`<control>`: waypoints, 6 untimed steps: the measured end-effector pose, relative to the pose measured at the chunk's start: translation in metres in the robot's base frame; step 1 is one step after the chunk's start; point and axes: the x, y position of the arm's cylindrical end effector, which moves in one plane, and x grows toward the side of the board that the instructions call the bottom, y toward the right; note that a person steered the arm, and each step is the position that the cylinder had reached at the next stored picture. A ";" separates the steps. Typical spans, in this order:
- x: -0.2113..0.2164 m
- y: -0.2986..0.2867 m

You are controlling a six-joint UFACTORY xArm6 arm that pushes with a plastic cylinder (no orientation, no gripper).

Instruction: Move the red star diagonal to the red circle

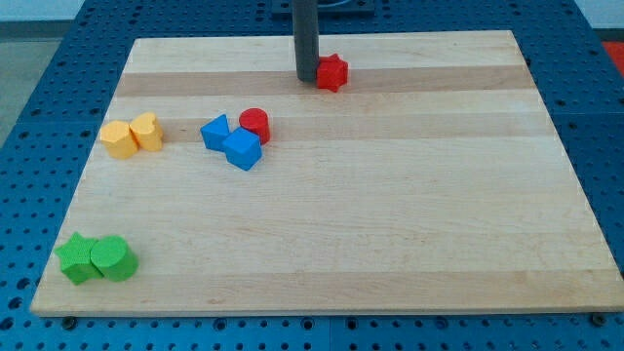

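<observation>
Tip (pixel 307 79) beside red star (pixel 332 72)

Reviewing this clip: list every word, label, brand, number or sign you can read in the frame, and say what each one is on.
None: no readable text shows anywhere in this view.
The pale wooden board is bare of markings.
The red star block, the red cylinder block and the blue, yellow and green blocks carry no labels.
My tip, just left of the red star block, ends a plain dark rod.

red star (pixel 332 72) (top), red circle (pixel 254 124) lower-left
</observation>
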 end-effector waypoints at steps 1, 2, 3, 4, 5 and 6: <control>0.019 -0.005; 0.045 -0.005; 0.045 0.023; 0.040 0.046; 0.034 0.053; 0.019 0.053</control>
